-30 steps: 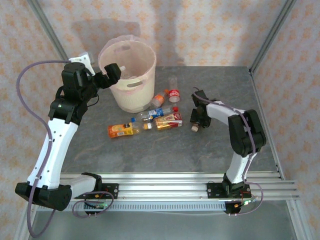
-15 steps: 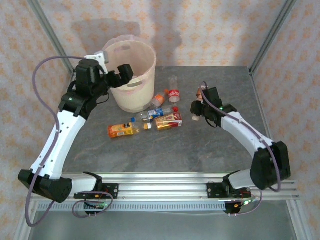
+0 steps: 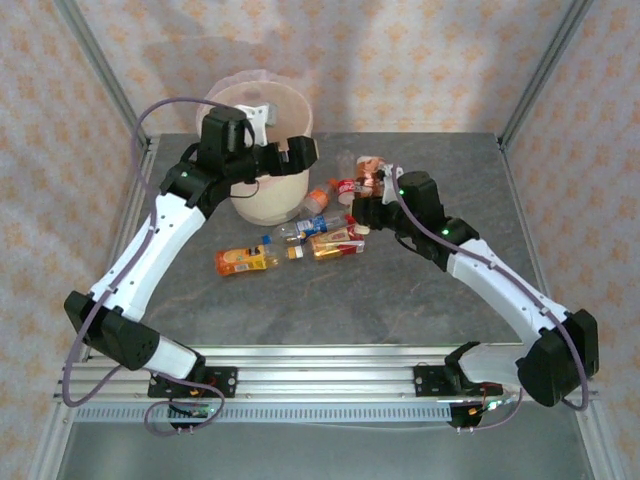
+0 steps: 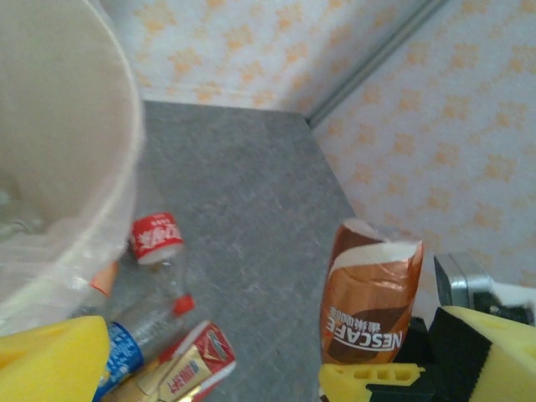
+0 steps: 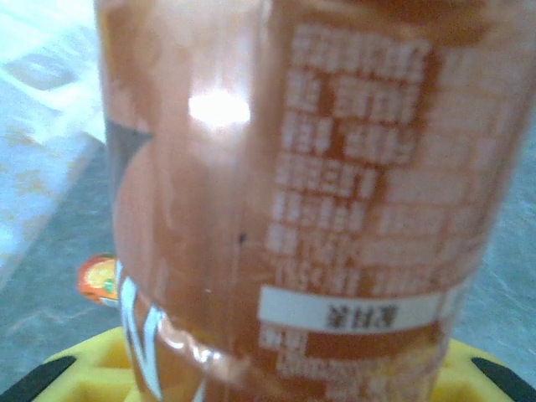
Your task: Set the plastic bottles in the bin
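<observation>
While the left gripper (image 3: 300, 152) hangs released and empty, its jaws spread wide beside the right side of the pale translucent bin (image 3: 268, 203), the right gripper (image 3: 366, 200) is clenched on a brown-labelled Nescafe bottle (image 4: 371, 293). The yellow fingers (image 5: 92, 368) grip the bottle low on its body. It stands roughly upright, raised off the grey desk (image 3: 400, 290), to the right of the bin and not touching it.

The bin stands at the far left of the desk, partly covered by the left arm. Just right of it lies a Coca-Cola bottle (image 3: 347, 186) with a red label. An orange-capped bottle (image 3: 317, 198) lies close against the bin's foot. Nearer the arms, three more bottles lie on their sides in a loose row in the middle of the desk: a blue-labelled bottle (image 3: 293, 231), a red-and-yellow-labelled bottle (image 3: 336, 240) touching it, and an orange-labelled bottle (image 3: 243, 261) furthest left. What lies inside the bin is too blurred to tell.
</observation>
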You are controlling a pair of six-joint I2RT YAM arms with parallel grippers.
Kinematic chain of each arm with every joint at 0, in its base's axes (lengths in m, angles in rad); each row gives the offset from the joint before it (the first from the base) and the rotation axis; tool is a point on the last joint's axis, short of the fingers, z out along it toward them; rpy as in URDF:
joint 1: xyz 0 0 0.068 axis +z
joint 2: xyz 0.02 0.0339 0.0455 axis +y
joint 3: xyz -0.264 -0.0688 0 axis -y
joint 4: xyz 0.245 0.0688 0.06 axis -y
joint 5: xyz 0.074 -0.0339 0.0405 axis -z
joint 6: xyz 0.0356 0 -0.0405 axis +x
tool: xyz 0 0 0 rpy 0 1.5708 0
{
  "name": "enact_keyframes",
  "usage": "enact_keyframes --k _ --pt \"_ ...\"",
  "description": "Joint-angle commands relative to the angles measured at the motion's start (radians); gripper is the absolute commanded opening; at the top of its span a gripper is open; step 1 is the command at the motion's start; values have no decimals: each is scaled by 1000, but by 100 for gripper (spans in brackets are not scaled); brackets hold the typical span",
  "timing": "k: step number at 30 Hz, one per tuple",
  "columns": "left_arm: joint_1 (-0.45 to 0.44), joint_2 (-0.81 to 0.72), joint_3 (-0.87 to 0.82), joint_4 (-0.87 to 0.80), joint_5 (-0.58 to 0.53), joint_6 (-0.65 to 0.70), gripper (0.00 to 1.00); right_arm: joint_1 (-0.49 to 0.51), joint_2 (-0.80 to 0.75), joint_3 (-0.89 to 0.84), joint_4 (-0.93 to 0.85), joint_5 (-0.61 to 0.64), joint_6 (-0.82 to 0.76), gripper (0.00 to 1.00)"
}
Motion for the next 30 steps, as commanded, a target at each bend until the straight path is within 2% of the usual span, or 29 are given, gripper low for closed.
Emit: enact_keyframes --k 1,6,11,19,30 --pt "-19 3 29 55 133 13 100 5 -37 34 139 -128 9 38" --pt "-41 27 35 74 214 34 100 7 -43 31 227 -225 49 39" --pt "-66 52 50 113 276 20 100 10 -43 34 269 -271 72 39" --pt "-95 110 101 123 312 -1 100 21 -44 45 295 -334 87 40" --pt "-121 133 105 140 356 -6 94 31 -35 62 319 -354 97 41"
